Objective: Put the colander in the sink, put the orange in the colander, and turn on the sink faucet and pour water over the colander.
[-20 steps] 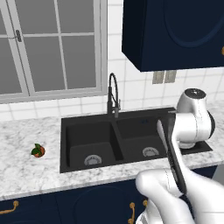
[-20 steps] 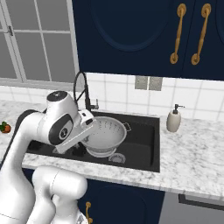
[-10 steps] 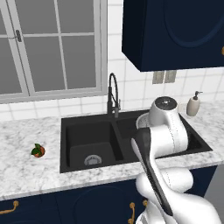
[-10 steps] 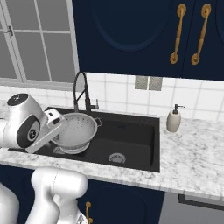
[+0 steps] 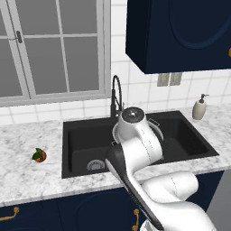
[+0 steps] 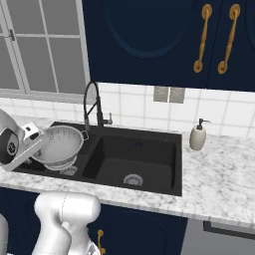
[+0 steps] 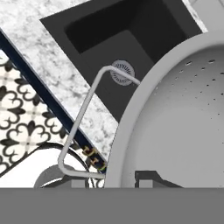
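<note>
The hand (image 7: 146, 177) is clamped on the colander's (image 6: 61, 145) rim, holding it tilted over the sink's (image 6: 149, 187) left basin; the faucet (image 6: 92, 102) rises at its 1 o'clock. The orange (image 5: 39, 155) sits on the worktop (image 5: 27, 176), well apart at the sink's 9 o'clock.

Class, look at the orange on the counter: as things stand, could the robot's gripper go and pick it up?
Probably not yet. The gripper is shut on the colander, held above the sink. The orange sits unobstructed on the marble counter, left of the basin.
</note>
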Controlling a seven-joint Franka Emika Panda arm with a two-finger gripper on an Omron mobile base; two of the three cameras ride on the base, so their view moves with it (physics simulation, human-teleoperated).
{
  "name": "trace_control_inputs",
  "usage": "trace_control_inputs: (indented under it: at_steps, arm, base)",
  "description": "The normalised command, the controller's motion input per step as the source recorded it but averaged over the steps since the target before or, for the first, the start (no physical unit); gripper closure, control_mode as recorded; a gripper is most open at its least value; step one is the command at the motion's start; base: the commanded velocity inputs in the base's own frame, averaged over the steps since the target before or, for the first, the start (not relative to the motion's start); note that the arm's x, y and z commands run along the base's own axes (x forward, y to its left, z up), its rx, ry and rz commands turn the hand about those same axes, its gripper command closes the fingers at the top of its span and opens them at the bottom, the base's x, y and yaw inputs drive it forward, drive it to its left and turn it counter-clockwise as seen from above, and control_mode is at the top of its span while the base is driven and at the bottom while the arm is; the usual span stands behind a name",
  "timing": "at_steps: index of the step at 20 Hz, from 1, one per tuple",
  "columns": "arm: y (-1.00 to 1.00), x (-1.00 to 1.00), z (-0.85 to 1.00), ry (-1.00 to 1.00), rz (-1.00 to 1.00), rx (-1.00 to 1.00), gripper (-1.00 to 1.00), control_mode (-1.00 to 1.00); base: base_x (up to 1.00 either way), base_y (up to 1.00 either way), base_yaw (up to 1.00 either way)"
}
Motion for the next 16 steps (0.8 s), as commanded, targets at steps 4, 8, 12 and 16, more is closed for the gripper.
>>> trace_control_inputs:
  at_steps: [4,8,12,16]
  arm:
    - [0.56,0.48,-0.15,0.00,0.04,0.08,1.00,-1.00]
    - [0.45,0.60,-0.23,0.00,0.01,0.05,1.00,-1.00]
    - [0.35,0.65,-0.30,0.01,0.00,0.07,1.00,-1.00]
    - [0.34,0.41,-0.44,0.04,0.00,0.11,1.00,-1.00]
  base:
    - [0.00,0.00,0.00]
    - [0.00,0.00,0.00]
    - [0.00,0.00,0.00]
    - [0.00,0.00,0.00]
